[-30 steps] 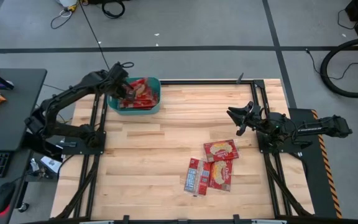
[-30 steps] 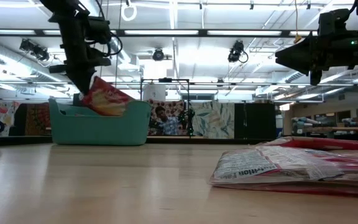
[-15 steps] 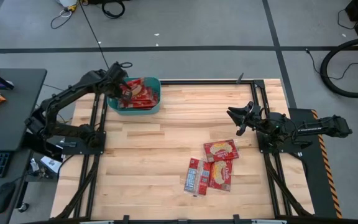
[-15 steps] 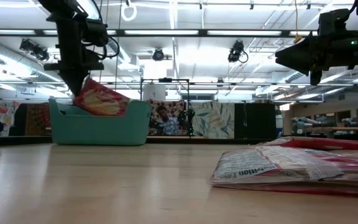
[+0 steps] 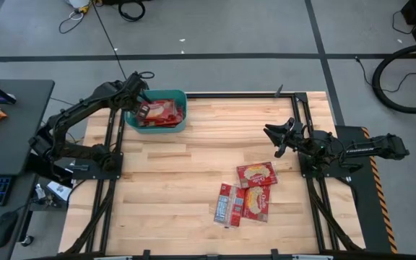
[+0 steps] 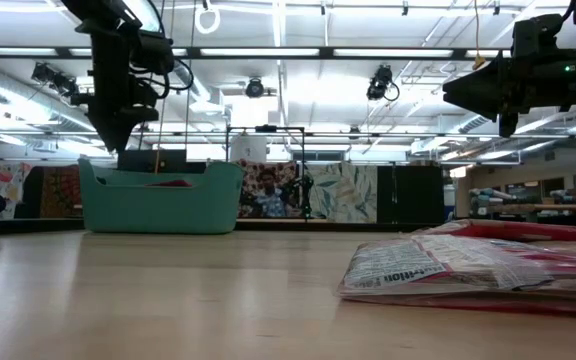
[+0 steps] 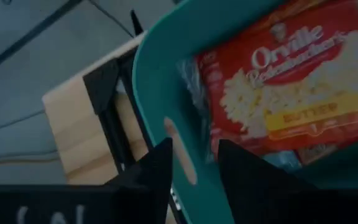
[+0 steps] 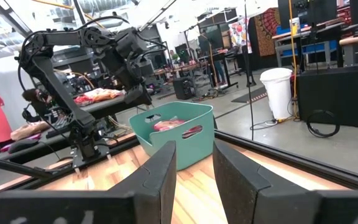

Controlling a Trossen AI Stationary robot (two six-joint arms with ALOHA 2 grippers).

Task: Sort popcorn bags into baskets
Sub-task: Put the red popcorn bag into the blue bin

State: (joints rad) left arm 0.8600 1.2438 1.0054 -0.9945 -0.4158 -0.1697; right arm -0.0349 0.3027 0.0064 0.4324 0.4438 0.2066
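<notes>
Left gripper (image 5: 140, 108) open and empty over the teal basket (image 5: 177, 124); right gripper (image 5: 274, 139) hovers slightly parted, empty. Three popcorn bags (image 5: 248, 199) remain: light, flat, probably slick film. Best pinched at an edge.

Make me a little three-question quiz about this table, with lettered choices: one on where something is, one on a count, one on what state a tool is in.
1. Where does the teal basket stand?
A. at the table's far left corner
B. in the middle of the table
C. beside the right arm

2. How many popcorn bags lie out on the table, outside the basket?
A. none
B. three
C. seven

3. What is the left tool doing?
A. gripping a bag
B. resting flat on the table
C. hanging open and empty over the basket's edge

Answers:
1 A, the high view shows it in that corner, by the left arm.
2 B, three lie clustered toward the near right, in front of the right tool.
3 C, the left wrist view shows its fingers spread with nothing between them.
</notes>
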